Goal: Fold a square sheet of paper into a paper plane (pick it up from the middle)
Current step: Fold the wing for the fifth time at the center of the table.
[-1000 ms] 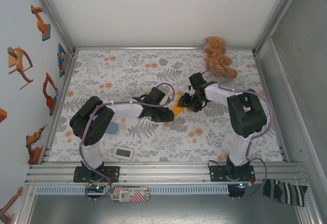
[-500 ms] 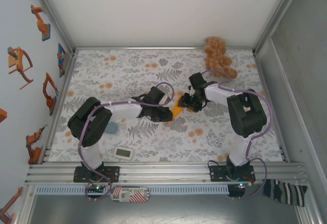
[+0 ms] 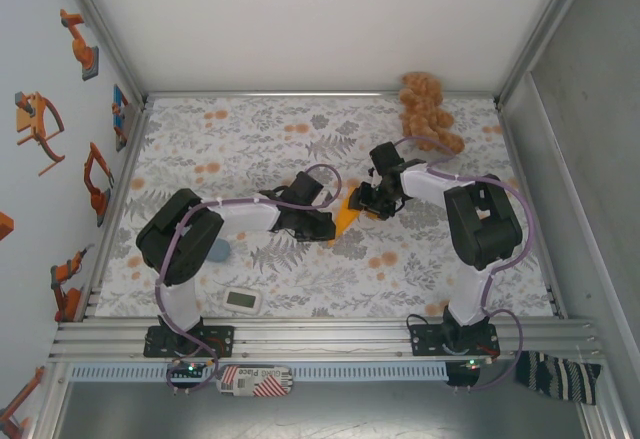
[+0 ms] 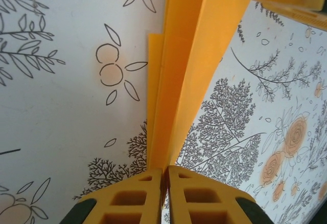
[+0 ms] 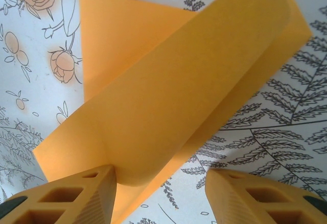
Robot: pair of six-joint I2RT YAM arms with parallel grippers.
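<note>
One creased square sheet of paper [image 3: 346, 213]; left gripper [image 4: 164, 173] tight on it, right gripper [image 5: 160, 179] wide.

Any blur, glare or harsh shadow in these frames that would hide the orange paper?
Top external: evenly lit, sharp, no glare; orange paper small but distinct. Left wrist: cloth print crisp, paper soft near the shut left pincer. Right wrist: paper slightly soft up close, no glare.

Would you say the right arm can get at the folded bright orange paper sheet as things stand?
Probably yes: the right fingers stand open with the folded bright orange paper sheet between them, nothing blocking; the left fingers pinch its edge.
</note>
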